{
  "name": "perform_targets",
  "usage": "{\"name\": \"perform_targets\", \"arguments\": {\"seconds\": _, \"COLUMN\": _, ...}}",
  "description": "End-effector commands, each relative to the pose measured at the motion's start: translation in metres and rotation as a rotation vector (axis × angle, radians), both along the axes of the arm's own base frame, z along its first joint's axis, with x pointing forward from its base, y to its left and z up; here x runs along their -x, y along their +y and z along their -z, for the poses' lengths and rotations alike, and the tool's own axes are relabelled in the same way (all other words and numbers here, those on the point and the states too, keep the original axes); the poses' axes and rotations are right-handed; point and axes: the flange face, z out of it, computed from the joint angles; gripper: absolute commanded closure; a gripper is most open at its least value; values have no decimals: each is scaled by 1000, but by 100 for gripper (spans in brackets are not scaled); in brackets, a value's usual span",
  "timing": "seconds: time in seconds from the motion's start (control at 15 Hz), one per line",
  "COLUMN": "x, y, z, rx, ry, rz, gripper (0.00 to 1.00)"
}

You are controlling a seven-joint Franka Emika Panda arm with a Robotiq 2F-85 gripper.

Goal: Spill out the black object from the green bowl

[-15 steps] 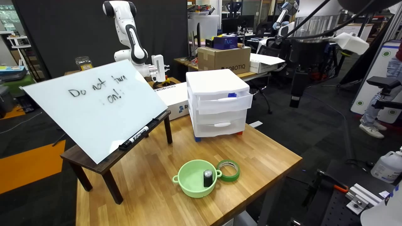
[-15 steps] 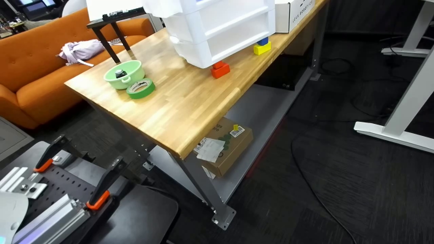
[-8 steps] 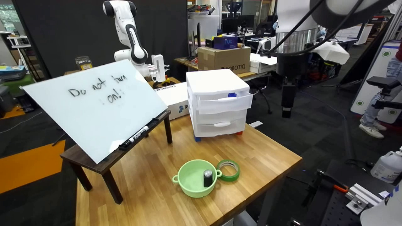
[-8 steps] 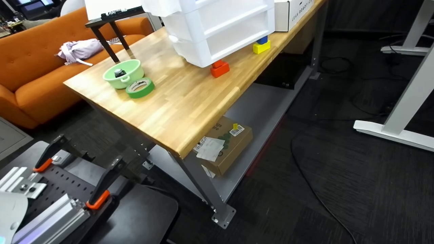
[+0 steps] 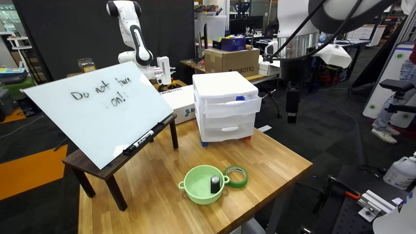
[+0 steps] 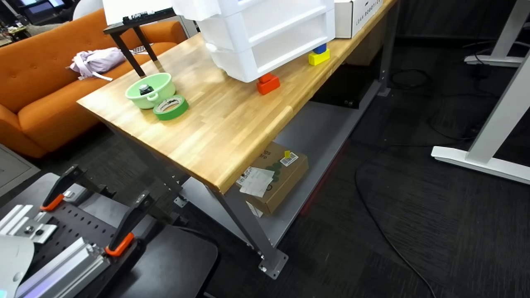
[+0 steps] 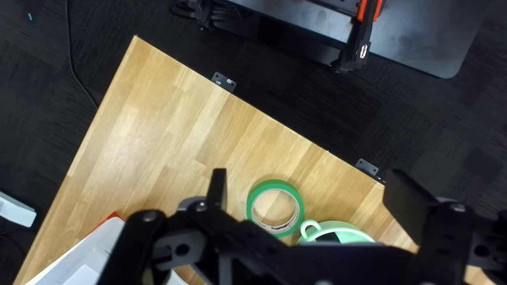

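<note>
Sitting on the striped wooden tabletop point(image 5: 156, 195), the round, two-handled green bowl point(image 5: 197, 186) cradles the silver-topped black object point(image 5: 215, 186), and look, the gripper point(image 7: 307, 184) hangs with jaws wide apart.

I am in a robot lab; I see another robot arm point(image 5: 138, 40), a brown ROBOTIQ box point(image 5: 224, 61) and computer screens point(image 5: 238, 26).

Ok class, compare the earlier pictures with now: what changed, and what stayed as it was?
In an exterior view, the hand and its arm have moved toward the picture's left and sit lower in it. Nothing was taken hold of or let go; the hand is open. Unchanged: the black object inside the green bowl, the tape roll beside it, the whiteboard and the white drawers.
</note>
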Motion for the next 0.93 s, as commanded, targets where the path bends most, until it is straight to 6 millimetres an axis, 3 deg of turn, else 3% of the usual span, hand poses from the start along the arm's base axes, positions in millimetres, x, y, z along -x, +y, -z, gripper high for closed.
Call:
{"name": "perform_targets", "arguments": {"seconds": 0.0, "x": 0, "y": 0, "z": 0, "rx": 0, "ry": 1, "rz": 0, "gripper": 0}}
{"name": "perform_targets", "arguments": {"seconds": 0.33, "x": -9, "y": 10, "z": 1, "rx": -90, "ry": 5, "rz": -89, "gripper": 0}}
{"name": "perform_targets", "arguments": {"seconds": 0.67, "x": -45, "y": 50, "z": 1, "rx": -150, "ry": 23, "rz": -255, "gripper": 0}}
{"name": "perform_targets", "arguments": {"seconds": 0.87, "x": -71, "y": 68, "z": 11, "rx": -142, "ry": 61, "rz": -308, "gripper": 0}}
